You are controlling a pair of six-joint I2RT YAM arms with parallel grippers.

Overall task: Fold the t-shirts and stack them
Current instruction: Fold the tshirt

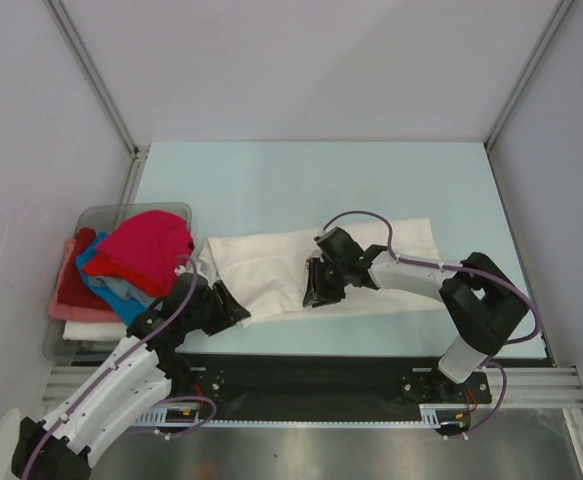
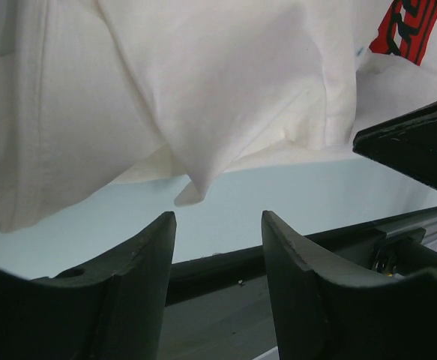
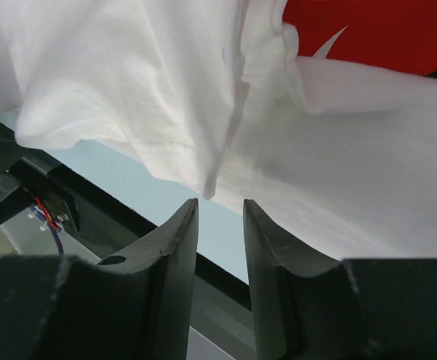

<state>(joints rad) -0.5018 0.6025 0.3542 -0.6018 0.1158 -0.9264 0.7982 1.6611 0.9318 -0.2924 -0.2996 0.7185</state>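
Note:
A white t-shirt (image 1: pixel 271 265) lies crumpled across the middle of the table. Its red print shows in the left wrist view (image 2: pixel 409 26) and the right wrist view (image 3: pixel 368 30). My left gripper (image 1: pixel 233 305) is at the shirt's near left edge; in its own view (image 2: pixel 218 225) it is open and empty, with a fold of white cloth (image 2: pixel 203 112) just beyond the tips. My right gripper (image 1: pixel 316 292) is over the shirt's near edge at the middle. In its own view (image 3: pixel 219 210) the jaws stand narrowly apart and empty, a cloth tip (image 3: pixel 211 184) just past them.
A clear grey bin (image 1: pixel 101 215) at the left holds a magenta-red shirt (image 1: pixel 146 250), a blue one (image 1: pixel 106 280), a pink one (image 1: pixel 71 305) and a white one. The table's near edge and a black rail (image 1: pixel 301 370) lie just below both grippers.

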